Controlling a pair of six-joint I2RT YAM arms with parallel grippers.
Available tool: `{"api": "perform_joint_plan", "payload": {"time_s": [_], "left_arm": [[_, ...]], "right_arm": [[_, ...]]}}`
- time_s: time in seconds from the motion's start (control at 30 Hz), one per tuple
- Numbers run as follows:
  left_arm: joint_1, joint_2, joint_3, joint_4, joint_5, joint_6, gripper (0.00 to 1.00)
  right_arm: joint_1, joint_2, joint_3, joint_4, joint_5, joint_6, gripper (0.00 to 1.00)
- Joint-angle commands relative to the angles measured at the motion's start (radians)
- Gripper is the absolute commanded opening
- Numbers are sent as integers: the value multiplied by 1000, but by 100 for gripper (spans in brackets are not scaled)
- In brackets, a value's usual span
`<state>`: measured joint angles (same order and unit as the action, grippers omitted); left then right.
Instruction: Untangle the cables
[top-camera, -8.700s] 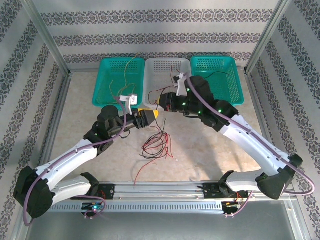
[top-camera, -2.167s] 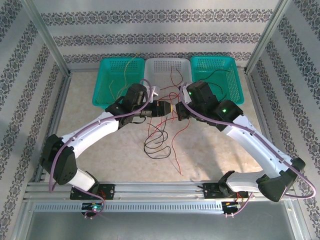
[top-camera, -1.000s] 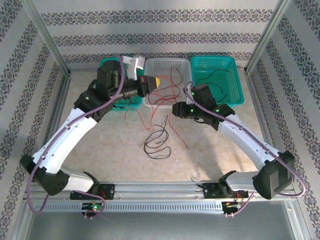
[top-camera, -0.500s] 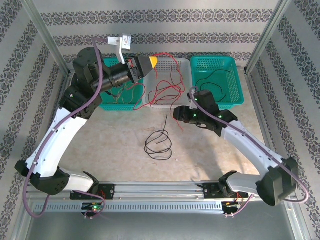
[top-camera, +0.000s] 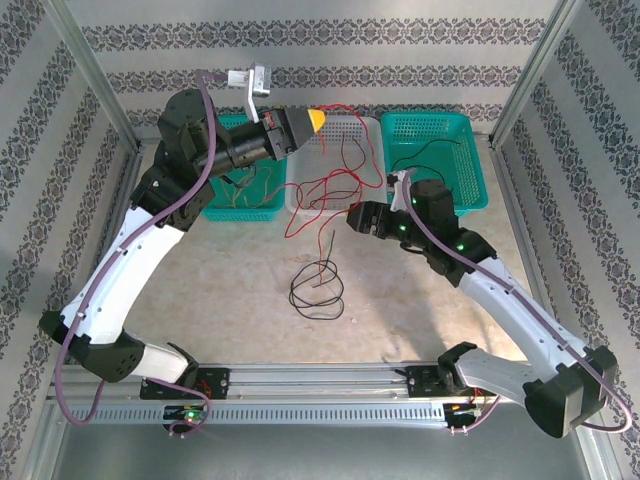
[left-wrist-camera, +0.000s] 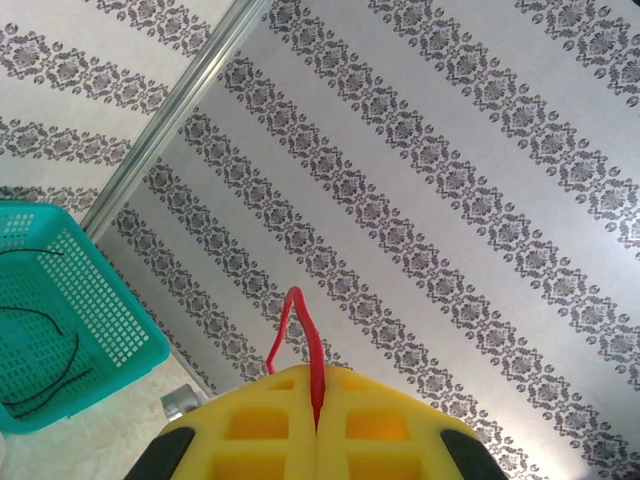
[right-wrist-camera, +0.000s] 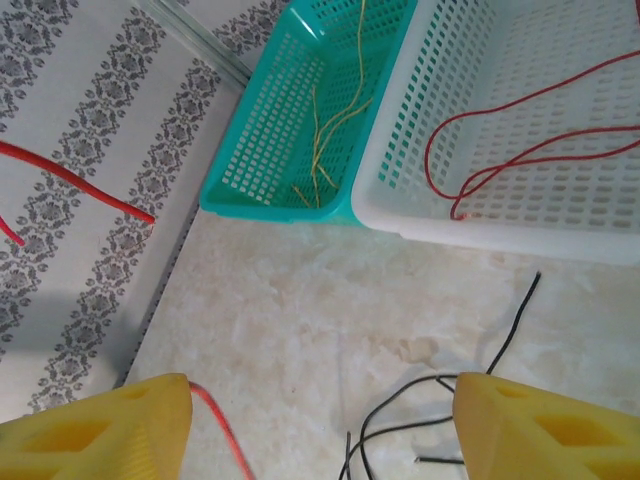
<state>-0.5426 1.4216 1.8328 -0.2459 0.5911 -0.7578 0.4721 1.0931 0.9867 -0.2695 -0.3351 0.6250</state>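
Observation:
My left gripper (top-camera: 318, 118) is raised above the baskets and shut on the red cable (top-camera: 335, 183). The cable hangs in loops over the white basket (top-camera: 372, 128), with one end trailing to the table. In the left wrist view the red cable (left-wrist-camera: 300, 325) is pinched between the yellow pads of that gripper (left-wrist-camera: 318, 385). The black cable (top-camera: 318, 290) lies coiled on the table. My right gripper (top-camera: 356, 219) hovers well above the table, open; between the pads of that gripper (right-wrist-camera: 322, 430) I see bare table, with the red cable (right-wrist-camera: 225, 445) beside the left pad and the black cable (right-wrist-camera: 400, 425) below.
A teal basket (top-camera: 212, 205) on the left holds yellow wires (right-wrist-camera: 330, 130). Another teal basket (top-camera: 478, 160) on the right holds a black wire (top-camera: 425, 155). A metal frame and patterned walls enclose the table.
My right gripper has opened wider and pulled away from the red cable. The left arm has swung up and back, carrying the red cable over the white basket.

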Motion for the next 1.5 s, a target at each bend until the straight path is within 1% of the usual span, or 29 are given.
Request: {"api": "perform_joint_plan", "payload": {"time_s": [0.0, 0.13, 0.43, 0.5, 0.57, 0.67, 0.77, 0.93, 1.23, 1.27, 1.33, 1.37, 1.4, 1.43, 1.47], "left_arm": [[6, 1, 59, 48, 18, -17, 0], [10, 9, 83, 31, 16, -14, 0], [30, 13, 73, 48, 35, -27, 0], [30, 11, 70, 52, 35, -30, 0], [33, 10, 68, 61, 40, -38, 0], [33, 10, 68, 71, 48, -45, 0], [33, 11, 69, 70, 56, -47, 0], [33, 7, 73, 74, 64, -49, 0], [34, 19, 111, 57, 79, -54, 0], [35, 21, 117, 56, 81, -55, 0], [36, 27, 129, 55, 81, -56, 0], [36, 28, 131, 54, 81, -54, 0], [36, 31, 135, 54, 78, -54, 0], [38, 33, 139, 55, 78, -54, 0], [39, 36, 140, 56, 76, -54, 0]], "right_arm": [[-16, 4, 36, 101, -41, -1, 73], [-29, -39, -2, 112, -16, 8, 75], [-55, -257, -59, 53, 51, -23, 78], [-56, -290, -66, 64, 54, -27, 79], [-56, -306, -69, 95, 23, -26, 81], [-48, -283, -37, 106, -25, -38, 81], [-36, -240, 7, 92, -13, -74, 81], [-55, -181, 56, 100, 19, -120, 80], [-56, -105, 86, 174, -17, -115, 78], [-55, -101, 87, 181, -19, -112, 77], [-55, -99, 84, 192, -24, -106, 64], [-53, -99, 81, 194, -24, -102, 56], [-53, -100, 78, 194, -27, -100, 43], [-53, -103, 71, 194, -28, -96, 33], [-53, -106, 65, 191, -30, -93, 26]]}}
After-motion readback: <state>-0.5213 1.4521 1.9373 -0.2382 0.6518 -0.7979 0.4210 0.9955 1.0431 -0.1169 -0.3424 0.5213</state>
